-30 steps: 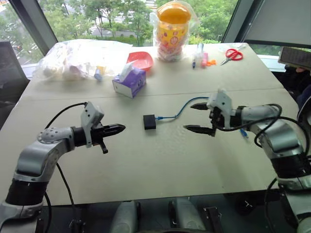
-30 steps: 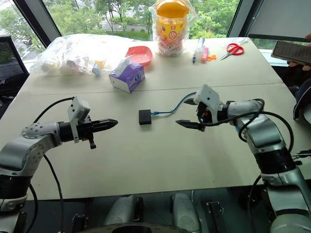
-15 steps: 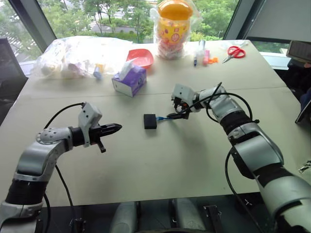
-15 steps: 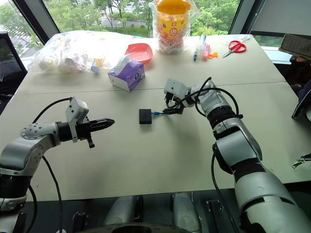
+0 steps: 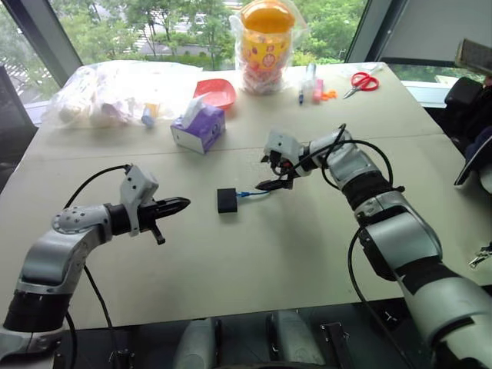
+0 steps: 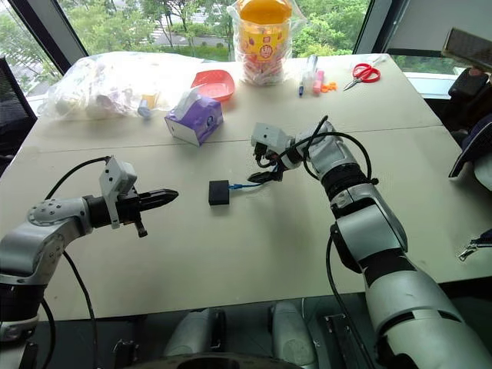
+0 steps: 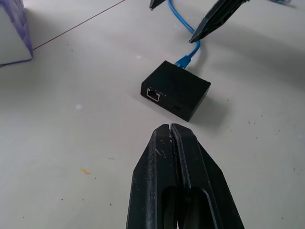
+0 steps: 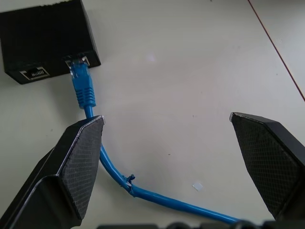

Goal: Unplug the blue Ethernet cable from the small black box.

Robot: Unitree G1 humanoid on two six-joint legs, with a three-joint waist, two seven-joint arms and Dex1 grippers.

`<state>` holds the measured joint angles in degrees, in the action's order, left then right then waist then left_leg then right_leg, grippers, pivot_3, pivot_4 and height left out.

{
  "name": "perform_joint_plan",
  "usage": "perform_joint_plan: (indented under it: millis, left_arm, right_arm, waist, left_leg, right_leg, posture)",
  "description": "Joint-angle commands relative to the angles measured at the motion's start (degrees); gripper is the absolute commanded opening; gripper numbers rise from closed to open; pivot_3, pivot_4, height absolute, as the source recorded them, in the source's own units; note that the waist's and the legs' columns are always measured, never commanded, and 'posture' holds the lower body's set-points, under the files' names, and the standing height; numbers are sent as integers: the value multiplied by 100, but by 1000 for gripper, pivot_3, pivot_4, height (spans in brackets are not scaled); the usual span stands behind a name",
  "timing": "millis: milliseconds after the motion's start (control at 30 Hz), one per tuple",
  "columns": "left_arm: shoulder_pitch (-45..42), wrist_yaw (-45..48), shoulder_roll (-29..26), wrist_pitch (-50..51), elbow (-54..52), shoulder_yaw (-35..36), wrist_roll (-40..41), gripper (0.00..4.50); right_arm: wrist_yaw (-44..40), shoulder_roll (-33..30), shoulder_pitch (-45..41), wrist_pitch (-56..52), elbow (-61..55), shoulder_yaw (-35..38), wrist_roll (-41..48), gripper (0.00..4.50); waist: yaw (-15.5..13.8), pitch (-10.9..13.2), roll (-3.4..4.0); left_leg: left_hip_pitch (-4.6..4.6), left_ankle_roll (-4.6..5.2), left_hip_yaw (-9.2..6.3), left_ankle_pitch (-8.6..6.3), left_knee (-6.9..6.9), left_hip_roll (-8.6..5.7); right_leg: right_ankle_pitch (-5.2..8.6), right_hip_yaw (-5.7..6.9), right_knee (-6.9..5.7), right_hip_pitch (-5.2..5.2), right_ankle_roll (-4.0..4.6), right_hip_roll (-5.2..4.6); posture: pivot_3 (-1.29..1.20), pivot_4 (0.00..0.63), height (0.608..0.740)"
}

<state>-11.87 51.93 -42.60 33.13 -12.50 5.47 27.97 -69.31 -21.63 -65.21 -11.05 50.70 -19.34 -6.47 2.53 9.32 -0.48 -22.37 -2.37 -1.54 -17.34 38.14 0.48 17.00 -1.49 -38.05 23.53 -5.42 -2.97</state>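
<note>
We saw the small black box [image 8: 47, 38] lying flat, the blue Ethernet cable [image 8: 84, 93] plugged into its side port and curving away from the box.

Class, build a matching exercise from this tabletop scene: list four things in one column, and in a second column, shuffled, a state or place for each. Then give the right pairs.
Column one:
1. blue Ethernet cable
2. left end effector
3. right end effector
4. red scissors

Column two:
A. shut, holding nothing
B. lying at the table's far edge
C. open, with the cable running between its fingers
D. plugged into the small black box

Right pairs: 1-D, 2-A, 3-C, 4-B
</note>
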Motion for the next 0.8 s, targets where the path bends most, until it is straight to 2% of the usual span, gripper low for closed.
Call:
perform_joint_plan:
  millis: [33,167,433,533,767,800]
  left_arm:
    - [-65,-24,-39,-73,-126,79,-16,0]
    - [-115,-30,3,-79,-81,15,-44,0]
    - [-110,-30,-7,-44,-102,46,-43,0]
    - [-89,-46,-14,-35,-123,64,-43,0]
    - [-31,-91,-28,-34,-159,93,-42,0]
    - [-23,-96,-32,-37,-161,95,-43,0]
  right_arm:
    - [-366,-137,316,-432,-931,-60,53,4424]
    - [-147,-3,734,-638,-1253,-172,-70,4424]
    - [507,456,558,-414,-406,-191,-242,4424]
    - [558,597,459,-380,-235,-208,-253,3727]
    - [443,730,474,-409,-321,-256,-281,318]
    - [447,735,486,-404,-345,-261,-290,77]
  waist:
    - [-4,0,0]
    - [-4,0,-1]
    - [17,-1,-2]
    - [23,-1,-2]
    - [11,-1,-2]
    - [8,-1,-2]
  left_leg:
    - [0,0,0,0,0,1]
    - [0,1,-1,0,1,-1]
    - [19,-8,2,5,4,15]
    - [31,-10,2,7,3,23]
    - [47,-11,2,8,3,26]
    - [46,-11,2,8,3,26]
  right_leg:
    - [0,0,0,0,0,1]
    - [0,0,0,-1,0,-1]
    - [-11,-2,-8,-9,19,19]
    - [-19,-2,-10,-15,31,29]
    - [-20,-2,-15,-27,33,32]
    - [-20,-2,-15,-27,33,32]
  posture:
    - [0,150,740]
    - [0,150,740]
    - [0,150,740]
    - [0,150,740]
    - [0,150,740]
    - [0,150,740]
